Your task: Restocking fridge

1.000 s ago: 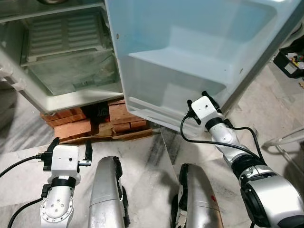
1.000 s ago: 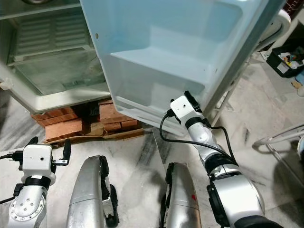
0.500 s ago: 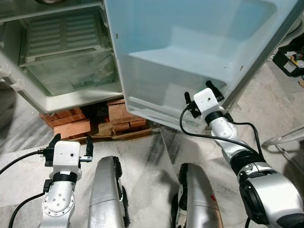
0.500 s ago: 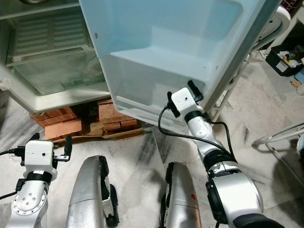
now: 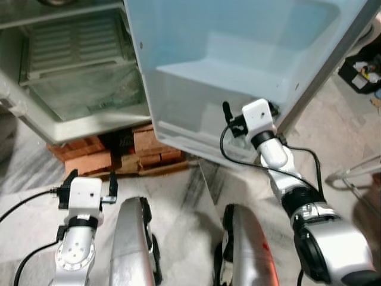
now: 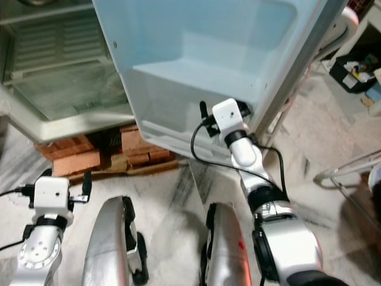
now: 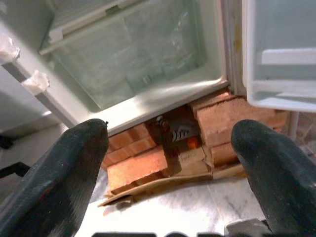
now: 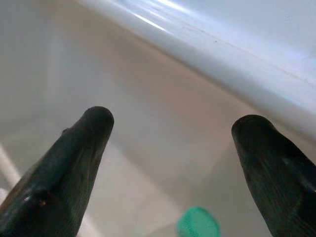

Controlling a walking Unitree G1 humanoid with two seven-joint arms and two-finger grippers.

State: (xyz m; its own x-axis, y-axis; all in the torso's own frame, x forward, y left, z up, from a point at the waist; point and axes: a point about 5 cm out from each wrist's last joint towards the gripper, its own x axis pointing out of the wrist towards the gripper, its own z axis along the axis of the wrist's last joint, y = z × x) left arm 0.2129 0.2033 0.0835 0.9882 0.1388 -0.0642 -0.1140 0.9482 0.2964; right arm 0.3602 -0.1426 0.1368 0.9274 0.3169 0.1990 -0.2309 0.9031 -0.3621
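Right wrist view: black fingers [image 8: 74, 163] spread wide, a small round green cap [image 8: 198, 223] below them inside the pale door bin
Right gripper [image 5: 250, 113]: up at the white fridge door [image 5: 238, 53], by its lower shelf
Left gripper [image 5: 89, 180]: wide too, hanging low near the red bricks [image 7: 143, 163] propping the open fridge cabinet [image 5: 77, 77]

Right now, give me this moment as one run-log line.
fridge door: open | right gripper: open, in door's lower bin, above green cap | left gripper: open, low, facing bricks
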